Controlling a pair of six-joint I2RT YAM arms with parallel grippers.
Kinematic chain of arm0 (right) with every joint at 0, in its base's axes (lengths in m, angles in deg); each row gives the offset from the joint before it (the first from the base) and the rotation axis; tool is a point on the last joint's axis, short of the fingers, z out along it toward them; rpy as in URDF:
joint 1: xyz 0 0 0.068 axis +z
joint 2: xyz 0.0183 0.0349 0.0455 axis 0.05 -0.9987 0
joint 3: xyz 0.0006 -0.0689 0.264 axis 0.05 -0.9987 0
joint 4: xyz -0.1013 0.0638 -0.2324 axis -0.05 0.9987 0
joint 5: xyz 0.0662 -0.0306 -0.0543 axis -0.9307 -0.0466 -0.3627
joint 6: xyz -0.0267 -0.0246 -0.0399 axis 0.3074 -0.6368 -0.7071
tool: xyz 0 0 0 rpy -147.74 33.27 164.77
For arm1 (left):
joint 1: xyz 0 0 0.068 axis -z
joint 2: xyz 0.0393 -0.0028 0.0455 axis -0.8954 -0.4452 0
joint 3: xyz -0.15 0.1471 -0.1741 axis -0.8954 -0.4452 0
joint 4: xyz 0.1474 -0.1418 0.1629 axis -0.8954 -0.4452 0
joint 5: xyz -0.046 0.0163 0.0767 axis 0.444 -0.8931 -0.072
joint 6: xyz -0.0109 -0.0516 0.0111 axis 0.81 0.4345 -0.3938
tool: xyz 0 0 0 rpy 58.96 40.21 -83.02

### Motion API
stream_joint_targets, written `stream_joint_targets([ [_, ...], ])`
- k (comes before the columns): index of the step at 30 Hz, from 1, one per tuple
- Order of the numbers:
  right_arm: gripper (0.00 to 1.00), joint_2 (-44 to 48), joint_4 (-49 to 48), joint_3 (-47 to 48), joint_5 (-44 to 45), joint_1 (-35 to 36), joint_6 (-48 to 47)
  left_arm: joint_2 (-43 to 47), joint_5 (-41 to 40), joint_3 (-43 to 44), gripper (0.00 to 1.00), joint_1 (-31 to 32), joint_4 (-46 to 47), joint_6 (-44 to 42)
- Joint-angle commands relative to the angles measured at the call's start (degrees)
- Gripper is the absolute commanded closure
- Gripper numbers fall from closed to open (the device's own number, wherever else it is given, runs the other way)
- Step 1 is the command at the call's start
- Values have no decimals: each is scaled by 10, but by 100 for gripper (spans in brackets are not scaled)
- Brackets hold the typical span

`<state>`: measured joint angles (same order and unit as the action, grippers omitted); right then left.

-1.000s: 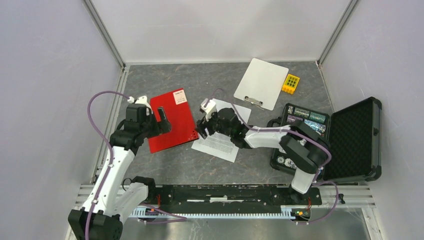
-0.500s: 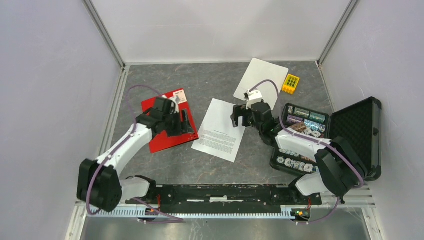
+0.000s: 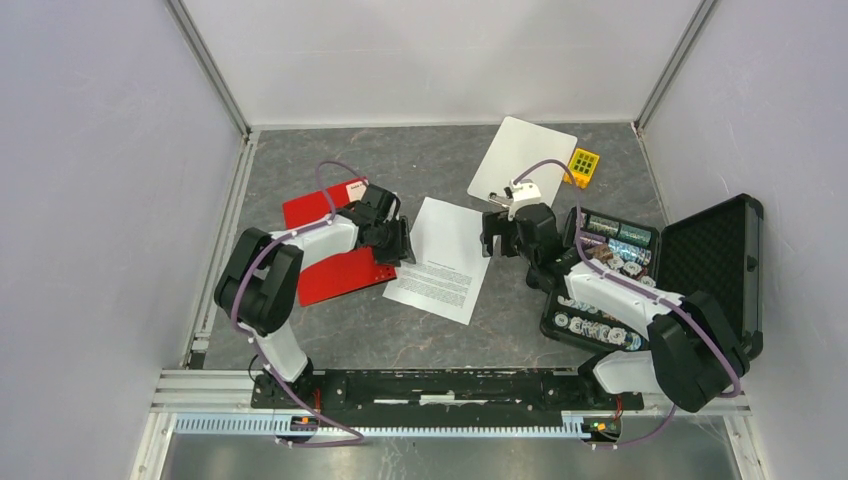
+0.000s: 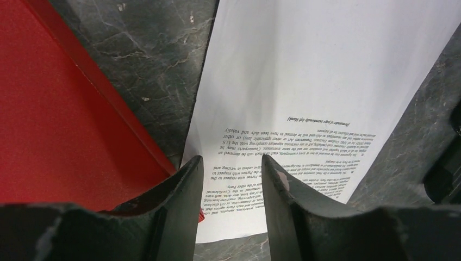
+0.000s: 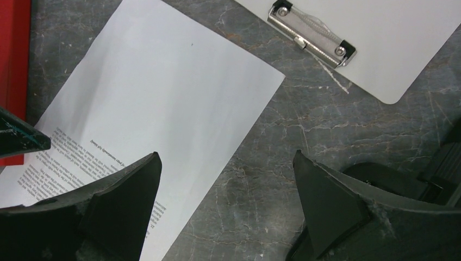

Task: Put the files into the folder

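Note:
The files lie flat mid-table as one white printed stack; I cannot tell separate sheets. The red folder lies closed to their left, with its white label at the far corner. My left gripper is open and empty, low over the gap between the folder's right edge and the files' left edge. In the left wrist view the printed text shows between its fingers, with the folder on the left. My right gripper is wide open and empty over the files' right edge.
A blank white clipboard with a metal clip lies behind the files. A yellow block sits beside it. An open black foam-lined case holding small items stands at the right. Walls enclose the table.
My left gripper swung right, from over the folder to the files' left edge. My right gripper drew back right, off the files to their right edge. The folder did not move.

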<state>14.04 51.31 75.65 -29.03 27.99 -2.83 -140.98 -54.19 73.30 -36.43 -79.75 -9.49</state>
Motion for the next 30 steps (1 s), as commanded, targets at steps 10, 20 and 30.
stream_joint_targets([
  [10, 2, 9, -30, -33, -55, -1, 27, 50, -159, -70, 55, 4, -32, 51],
  [20, 2, -21, -66, -49, -134, -1, 35, 112, -199, -94, 46, 4, -51, 56],
  [30, 7, -54, -95, -47, -204, 1, 38, 148, -251, -112, 41, -1, -61, 59],
])
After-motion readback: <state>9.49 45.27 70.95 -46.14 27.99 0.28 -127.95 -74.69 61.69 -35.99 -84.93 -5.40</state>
